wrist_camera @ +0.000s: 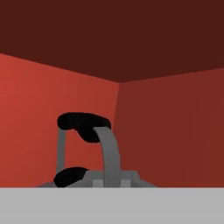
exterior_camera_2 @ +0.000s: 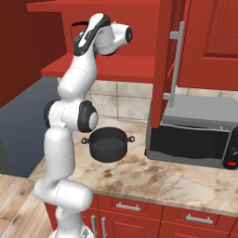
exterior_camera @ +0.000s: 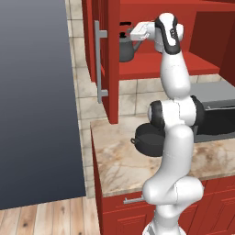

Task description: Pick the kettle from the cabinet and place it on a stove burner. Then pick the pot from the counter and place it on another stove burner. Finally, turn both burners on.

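Note:
The dark grey kettle [exterior_camera: 125, 49] stands upright on the red shelf inside the tall red cabinet [exterior_camera: 151, 64], whose door hangs open. My gripper [exterior_camera: 132, 34] is level with the kettle's black arched handle [wrist_camera: 83, 124], just to its right, its fingers closed on the handle's grey strap. The hand view looks at that handle and the lid knob [wrist_camera: 70, 176] from close by. In the right base view my arm covers most of the kettle, leaving only its handle [exterior_camera_2: 73, 27]. The squat black pot [exterior_camera_2: 108, 144] sits on the marbled counter [exterior_camera: 119, 160], below my elbow. The stove burners are out of view.
The open cabinet door with its long grey bar handle [exterior_camera: 98, 62] juts out left of the kettle. A grey and black microwave [exterior_camera_2: 195, 135] stands on the counter right of the pot. A tall dark grey panel [exterior_camera: 34, 101] rises at the left.

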### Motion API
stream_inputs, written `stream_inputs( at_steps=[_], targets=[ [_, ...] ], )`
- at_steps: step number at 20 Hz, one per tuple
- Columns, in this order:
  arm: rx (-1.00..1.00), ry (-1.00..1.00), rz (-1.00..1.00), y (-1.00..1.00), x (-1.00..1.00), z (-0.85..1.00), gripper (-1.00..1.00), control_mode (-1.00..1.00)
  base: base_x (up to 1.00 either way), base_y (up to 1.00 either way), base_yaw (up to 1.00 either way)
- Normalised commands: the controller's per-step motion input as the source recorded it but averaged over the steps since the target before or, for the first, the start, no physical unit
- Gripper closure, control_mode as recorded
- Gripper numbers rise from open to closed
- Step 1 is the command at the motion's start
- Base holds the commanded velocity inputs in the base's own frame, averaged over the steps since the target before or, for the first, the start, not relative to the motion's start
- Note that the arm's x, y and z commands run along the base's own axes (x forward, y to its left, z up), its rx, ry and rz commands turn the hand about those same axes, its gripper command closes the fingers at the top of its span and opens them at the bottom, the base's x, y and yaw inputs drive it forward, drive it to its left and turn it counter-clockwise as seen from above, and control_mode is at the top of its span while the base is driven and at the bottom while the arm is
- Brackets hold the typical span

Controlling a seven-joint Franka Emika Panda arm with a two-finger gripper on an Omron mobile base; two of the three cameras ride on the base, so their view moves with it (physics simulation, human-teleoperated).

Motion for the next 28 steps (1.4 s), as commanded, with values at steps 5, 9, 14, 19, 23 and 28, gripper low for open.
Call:
stream_inputs(
  at_steps=[5, 9, 14, 19, 23, 28],
  targets=[
    [0.0, 0.0, 0.0, 0.08, -0.1, -0.13, 1.0, -1.0, 0.0, 0.0, 0.0],
    [0.04, -0.04, 0.0, 0.0, -0.22, -0.38, 1.0, -1.0, 0.0, 0.0, 0.0],
    [0.04, -0.06, 0.0, 0.0, -0.26, -0.47, 1.0, -1.0, 0.0, 0.0, 0.0],
    [0.02, -0.05, 0.0, 0.0, -0.28, -0.22, 1.0, -1.0, 0.0, 0.0, 0.0],
    [0.0, -0.04, 0.0, 0.04, -0.34, 0.0, 1.0, -1.0, 0.0, 0.0, 0.0],
    [0.0, -0.05, 0.0, 0.07, -0.36, 0.0, 1.0, -1.0, 0.0, 0.0, 0.0]
  ],
)
